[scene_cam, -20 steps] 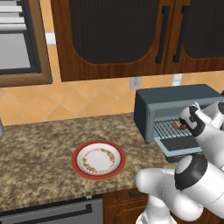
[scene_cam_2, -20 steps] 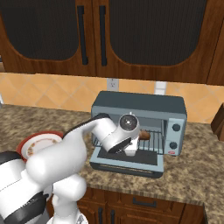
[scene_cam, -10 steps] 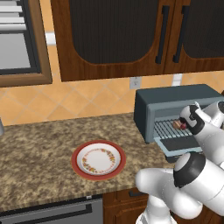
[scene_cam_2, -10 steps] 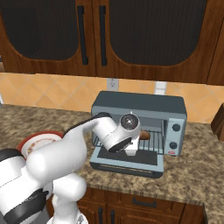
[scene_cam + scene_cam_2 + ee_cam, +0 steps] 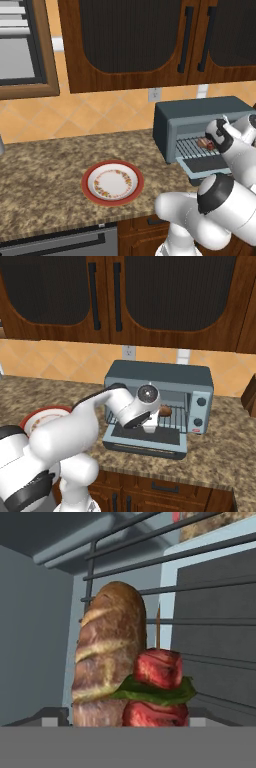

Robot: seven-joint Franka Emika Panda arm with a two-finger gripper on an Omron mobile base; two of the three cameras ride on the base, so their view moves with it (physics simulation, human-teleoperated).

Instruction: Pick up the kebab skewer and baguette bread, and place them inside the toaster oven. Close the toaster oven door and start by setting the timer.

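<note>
In the left base view the toaster oven (image 5: pixel 200 127) stands near the back right corner of the table (image 5: pixel 40 175), and the toaster oven door (image 5: pixel 207 164) hangs open in front of it. The white arm reaches into the mouth, where a small red-brown piece lies on the wire rack (image 5: pixel 192 146). The plate (image 5: pixel 113 182) sits well apart, near the front edge of the table, with no food on it.

In the right base view the wrist covers most of the oven opening; a brown lump shows on the rack just beside it. The knob panel (image 5: pixel 200 411) at the oven's right side is free.

In the hand view the baguette bread (image 5: pixel 107 657) lies on the rack with the kebab skewer (image 5: pixel 160 684) touching its side. I cannot tell how the end effector's jaws stand.

I judge both foods are placed. The next move calls for pulling the arm straight out, then lifting the door shut. Only the arm itself blocks the door.
</note>
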